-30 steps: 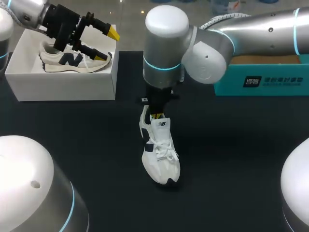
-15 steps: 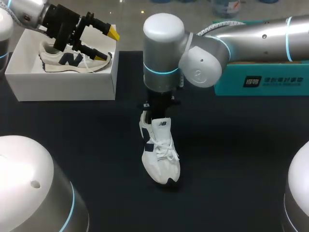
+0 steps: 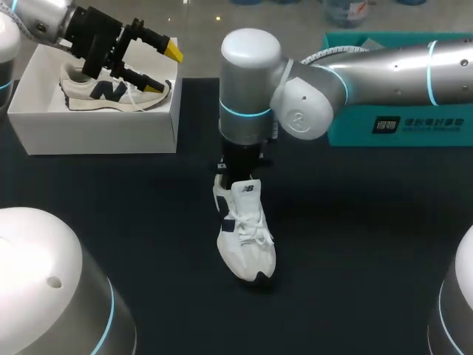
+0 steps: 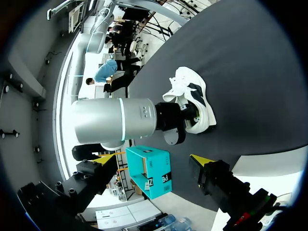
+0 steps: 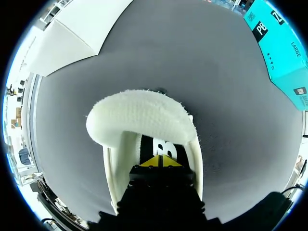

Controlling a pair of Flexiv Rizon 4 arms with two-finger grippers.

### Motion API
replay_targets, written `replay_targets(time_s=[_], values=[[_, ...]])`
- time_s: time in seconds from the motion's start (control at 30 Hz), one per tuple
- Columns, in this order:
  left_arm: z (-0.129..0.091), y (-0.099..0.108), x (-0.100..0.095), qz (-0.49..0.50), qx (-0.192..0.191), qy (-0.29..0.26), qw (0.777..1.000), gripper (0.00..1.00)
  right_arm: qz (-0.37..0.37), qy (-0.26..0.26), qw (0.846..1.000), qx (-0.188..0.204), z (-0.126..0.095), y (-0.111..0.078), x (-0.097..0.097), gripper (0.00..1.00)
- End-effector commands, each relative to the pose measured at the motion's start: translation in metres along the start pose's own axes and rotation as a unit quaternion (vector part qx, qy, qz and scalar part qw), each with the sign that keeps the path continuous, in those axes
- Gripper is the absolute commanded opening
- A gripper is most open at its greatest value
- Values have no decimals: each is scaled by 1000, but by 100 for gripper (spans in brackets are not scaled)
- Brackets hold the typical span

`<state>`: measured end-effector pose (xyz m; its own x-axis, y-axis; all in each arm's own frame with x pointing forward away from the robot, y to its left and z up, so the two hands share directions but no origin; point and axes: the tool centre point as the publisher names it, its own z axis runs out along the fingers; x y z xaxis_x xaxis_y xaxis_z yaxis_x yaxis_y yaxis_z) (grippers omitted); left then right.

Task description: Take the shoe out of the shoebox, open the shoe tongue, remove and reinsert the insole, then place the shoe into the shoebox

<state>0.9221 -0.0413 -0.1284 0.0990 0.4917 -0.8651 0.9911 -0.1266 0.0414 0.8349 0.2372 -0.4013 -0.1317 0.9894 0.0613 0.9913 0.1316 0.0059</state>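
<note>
White knit sneaker with navy accents (image 3: 245,238) stands upright on the black surface (image 3: 355,222), directly under your right claw (image 3: 241,168). The heel end is beneath the claw and the toe points away from it. The right claw reaches down into the sneaker's opening, just behind the raised tongue (image 3: 247,190). In the right wrist view its two yellow tips are drawn narrowly together. They sit low inside the sneaker, against a dark patch with a white logo. You cannot tell from these views whether anything is pinched between them. The sneaker's pale side walls rise on both sides of the claw, and its knit upper bulges just ahead of it.

Your left claw (image 3: 164,69) is well apart from that sneaker, with its fingers spread wide and nothing between them. It hangs over the far right part of the white cardboard shoebox (image 3: 96,133). Below it, a cream sneaker with a navy letter (image 3: 111,92) lies on its side in the shoebox. In the left wrist view the white knit sneaker lies far ahead of the left claw, with the right arm's silver wrist over its heel. A teal cardboard box (image 3: 399,122) sits on the surface beside the right arm, well apart from both claws.
</note>
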Motion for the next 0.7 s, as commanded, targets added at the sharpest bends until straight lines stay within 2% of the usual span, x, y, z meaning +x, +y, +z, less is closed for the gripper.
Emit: replay_targets(time_s=[0.03,0.23,0.53,0.7], values=[[0,-1,0,0,-1,1,1000,100,2,-25,1000,-15,-21,-6,5,0],[0,-1,0,0,-1,1,1000,100,-5,-55,998,-28,-33,-9,3,0],[0,-1,0,0,-1,1,1000,100,5,-56,998,-5,-9,-1,-13,0],[0,-1,0,0,-1,1,1000,100,0,-43,999,4,6,3,-12,0]])
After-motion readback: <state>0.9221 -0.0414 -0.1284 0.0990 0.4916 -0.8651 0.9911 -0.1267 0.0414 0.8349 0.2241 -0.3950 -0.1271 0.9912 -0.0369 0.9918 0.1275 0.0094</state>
